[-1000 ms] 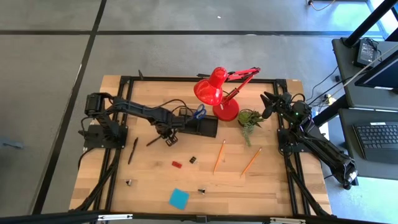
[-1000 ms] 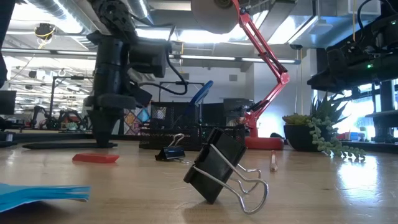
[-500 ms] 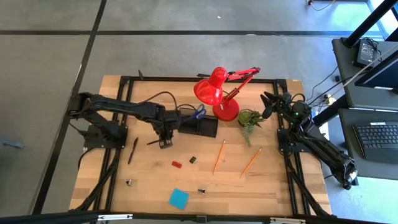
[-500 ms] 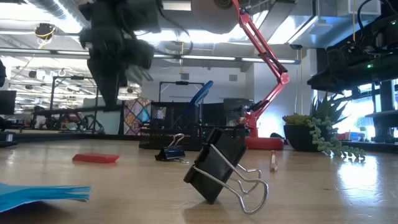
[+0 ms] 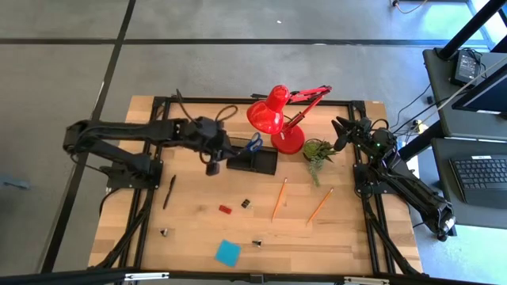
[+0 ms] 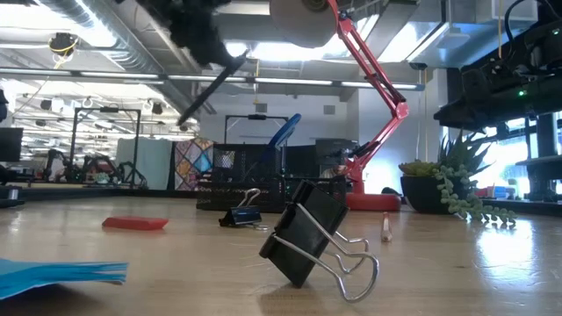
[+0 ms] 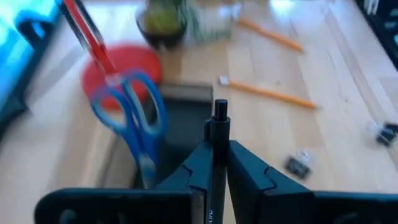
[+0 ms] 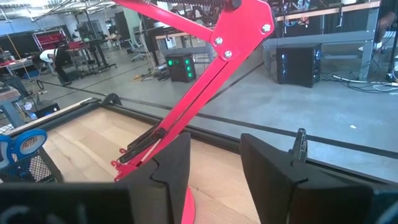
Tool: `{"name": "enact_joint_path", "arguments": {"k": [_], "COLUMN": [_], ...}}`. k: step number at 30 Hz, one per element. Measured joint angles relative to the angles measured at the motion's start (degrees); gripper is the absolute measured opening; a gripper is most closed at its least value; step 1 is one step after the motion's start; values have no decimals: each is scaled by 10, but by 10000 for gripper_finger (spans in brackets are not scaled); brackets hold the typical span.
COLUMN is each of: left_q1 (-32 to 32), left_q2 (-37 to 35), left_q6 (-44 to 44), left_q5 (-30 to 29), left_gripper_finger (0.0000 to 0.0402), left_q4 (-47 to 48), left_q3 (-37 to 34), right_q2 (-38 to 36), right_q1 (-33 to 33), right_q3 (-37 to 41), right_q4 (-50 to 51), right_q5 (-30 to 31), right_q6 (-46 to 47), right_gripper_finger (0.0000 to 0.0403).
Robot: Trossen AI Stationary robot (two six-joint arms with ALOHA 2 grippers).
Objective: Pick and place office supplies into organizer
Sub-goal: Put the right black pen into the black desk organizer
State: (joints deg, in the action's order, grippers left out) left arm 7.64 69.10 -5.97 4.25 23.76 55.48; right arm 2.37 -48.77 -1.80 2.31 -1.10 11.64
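My left gripper [image 5: 211, 163] hangs in the air just left of the black organizer [image 5: 255, 162] and is shut on a dark pen [image 6: 211, 88]. The organizer [image 7: 186, 118] holds blue-handled scissors [image 7: 134, 121], standing with handles up [image 5: 253, 142]. On the table lie a second dark pen [image 5: 169, 191], a red eraser [image 5: 225, 210], a black clip [image 5: 245, 203], two orange pencils [image 5: 279, 198] [image 5: 320, 204] and a blue sticky-note pad [image 5: 227, 252]. My right gripper [image 5: 339, 131] waits open at the far right, by the plant. My left gripper pinches the dark pen between its two fingers [image 7: 249, 171]. The pen runs along the fingers, and its end [image 7: 220, 111] sticks out past their tips. It is lifted clear of the table and slants in the low view, lower end [image 6: 182, 121] hanging free.
A red desk lamp [image 5: 277, 119] stands behind the organizer with its base [image 7: 124, 65] right beside it. A green potted plant [image 5: 318, 150] sits to the right. Small clips [image 5: 163, 232] [image 5: 257, 241] lie near the front edge; one big clip [image 6: 312, 237] fills the low view.
My left gripper has risen from the table with the pen, lifting it clear, and has moved toward the far edge and the organizer. In the low view it has gone up nearly out of the picture, and the pen now hangs slanted below it.
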Motion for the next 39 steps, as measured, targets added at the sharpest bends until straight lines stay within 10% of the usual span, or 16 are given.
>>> {"name": "enact_joint_path", "arguments": {"k": [22,39], "left_q1": [119,152], "left_q2": [1,78], "left_q6": [-82,-27], "left_q5": [128,132], "left_gripper_finger": [31,31], "left_q4": [-335,-401], "left_q3": [-131,-167], "right_q2": [0,0], "right_q1": [0,0], "right_q3": [0,0], "right_q4": [0,0], "right_q5": [0,0], "right_q6": [-2,-1], "right_gripper_finger": [145,145]}}
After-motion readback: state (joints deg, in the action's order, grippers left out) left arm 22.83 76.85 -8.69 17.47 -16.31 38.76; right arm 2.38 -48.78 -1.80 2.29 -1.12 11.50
